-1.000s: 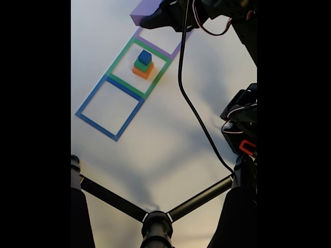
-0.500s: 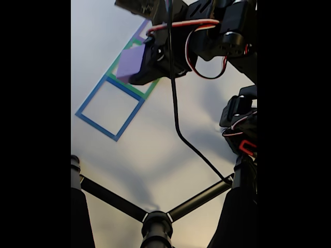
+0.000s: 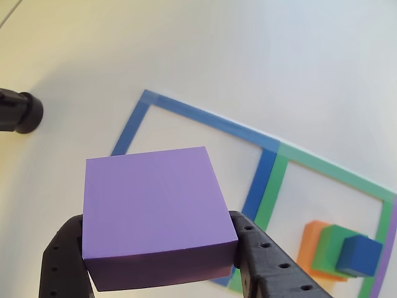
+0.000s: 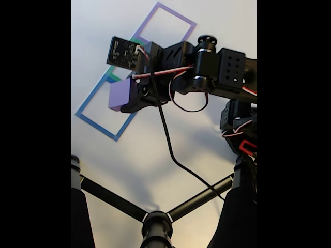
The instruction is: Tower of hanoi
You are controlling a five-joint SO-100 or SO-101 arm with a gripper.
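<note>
Other view, left to right: a dark round post end [image 3: 22,112] sits at the far left edge on the white surface [image 3: 260,56]. The tool [image 3: 160,261] pinches a purple cube [image 3: 155,208] between its two black perforated fingers [image 3: 62,261], one on each side of the block. The cube is lifted off the surface, over the blue taped square [image 3: 186,115]; its near lower corner overlaps that square's bottom edge in this view. Right of the blue square, sharing a border, is the green taped square [image 3: 335,169]. Inside it, low and to the right, stands a stepped stack: orange block [image 3: 313,242] at the bottom, green block [image 3: 332,245] on it, blue block [image 3: 358,256] on top. A strip of purple tape [image 3: 384,261] runs along the far right edge.

Fixed view, left to right: the blue taped square [image 4: 90,118] lies on the surface; the purple cube [image 4: 120,95] hangs above its upper right corner, held in the tool [image 4: 124,101]. The arm [image 4: 207,70] reaches in from the right, a black cable [image 4: 168,142] trailing down. A purple taped square [image 4: 168,23] lies at the top. Black tripod legs [image 4: 111,199] cross the bottom.
</note>
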